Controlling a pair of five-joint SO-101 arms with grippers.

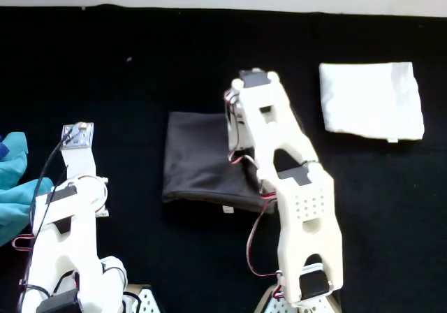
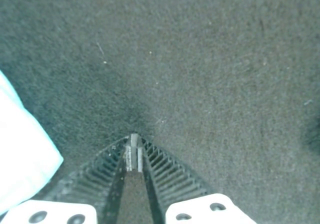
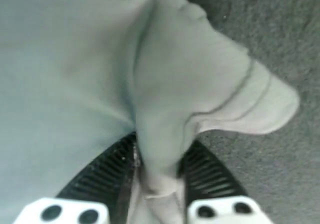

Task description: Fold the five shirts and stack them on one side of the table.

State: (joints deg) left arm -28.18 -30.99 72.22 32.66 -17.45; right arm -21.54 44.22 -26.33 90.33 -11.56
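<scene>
A dark grey shirt (image 1: 202, 163) lies folded in the middle of the black table (image 1: 140, 68). My right arm (image 1: 269, 128) stretches over its right edge. In the right wrist view, my right gripper (image 3: 155, 156) is shut on a bunched fold of this shirt (image 3: 75, 59), with a hemmed flap (image 3: 250, 104) hanging to one side. A folded white shirt (image 1: 371, 100) rests at the far right. A crumpled teal shirt (image 1: 15, 184) lies at the left edge, beside my left gripper (image 1: 77, 137). The left gripper (image 2: 132, 146) is shut on nothing, low over bare cloth, with the teal shirt (image 2: 20, 154) next to it.
Black cloth covers the whole table, and a pale wall runs along its far edge. Red and black cables (image 1: 255, 239) loop beside the right arm near the shirt's front edge. Both arm bases stand at the near edge.
</scene>
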